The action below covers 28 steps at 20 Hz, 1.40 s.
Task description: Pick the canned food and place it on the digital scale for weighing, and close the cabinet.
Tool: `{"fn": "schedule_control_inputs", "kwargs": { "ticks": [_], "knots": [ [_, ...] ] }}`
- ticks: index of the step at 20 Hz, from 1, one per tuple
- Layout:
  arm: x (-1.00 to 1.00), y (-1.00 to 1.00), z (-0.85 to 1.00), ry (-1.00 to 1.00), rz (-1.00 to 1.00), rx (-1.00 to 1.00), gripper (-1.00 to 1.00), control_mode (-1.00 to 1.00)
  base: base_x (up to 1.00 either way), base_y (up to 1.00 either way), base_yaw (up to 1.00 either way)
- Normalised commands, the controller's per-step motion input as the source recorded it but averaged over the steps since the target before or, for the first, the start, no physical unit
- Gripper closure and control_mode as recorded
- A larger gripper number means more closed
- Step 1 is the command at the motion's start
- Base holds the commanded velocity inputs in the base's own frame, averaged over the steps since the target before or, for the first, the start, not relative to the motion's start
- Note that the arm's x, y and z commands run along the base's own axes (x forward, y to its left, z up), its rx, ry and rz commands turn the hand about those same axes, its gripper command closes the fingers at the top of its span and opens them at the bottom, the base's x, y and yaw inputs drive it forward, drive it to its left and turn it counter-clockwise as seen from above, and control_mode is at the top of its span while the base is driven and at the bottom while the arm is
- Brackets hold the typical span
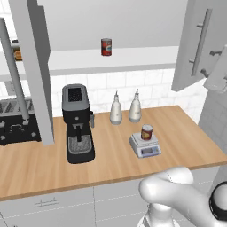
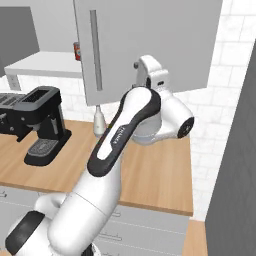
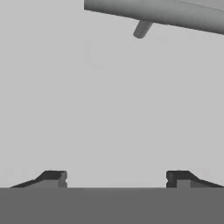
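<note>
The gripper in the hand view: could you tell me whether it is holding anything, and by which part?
Nothing is held. The gripper has its jaws apart, facing the flat cabinet door near its bar handle. The can stands on the scale.

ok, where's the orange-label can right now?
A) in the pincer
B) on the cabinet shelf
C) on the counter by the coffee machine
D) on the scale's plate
D: in the left base view the canned food stands upright on the digital scale, on the counter in front of the two white bottles; the can on the cabinet shelf is another can with a whitish label.
</note>
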Motion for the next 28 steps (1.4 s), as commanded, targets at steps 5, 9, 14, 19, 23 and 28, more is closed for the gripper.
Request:
{"fn": "schedule_control_inputs", "kwargs": {
  "ticks": [5, 9, 14, 19, 23, 28],
  "knots": [
    [1.00, 0.96, -0.07, 0.18, -0.18, -0.26, -1.00, -1.00, 0.00, 0.00, 0.00],
    [1.00, 0.89, -0.16, 0.01, -0.20, -0.23, -1.00, -1.00, 0.00, 0.00, 0.00],
    [0.94, 0.66, -0.11, 0.00, -0.22, -0.19, -1.00, -1.00, 0.00, 0.00, 0.00],
    [0.88, 0.21, -0.13, 0.00, -0.19, -0.12, -1.00, -1.00, 0.00, 0.00, 0.00],
    [0.63, 0.04, -0.04, 0.02, -0.14, -0.09, -1.00, -1.00, 0.00, 0.00, 0.00],
    [-0.42, -0.08, 0.22, 0.10, -0.02, 0.00, -1.00, -1.00, 0.00, 0.00, 0.00]
  ]
}}
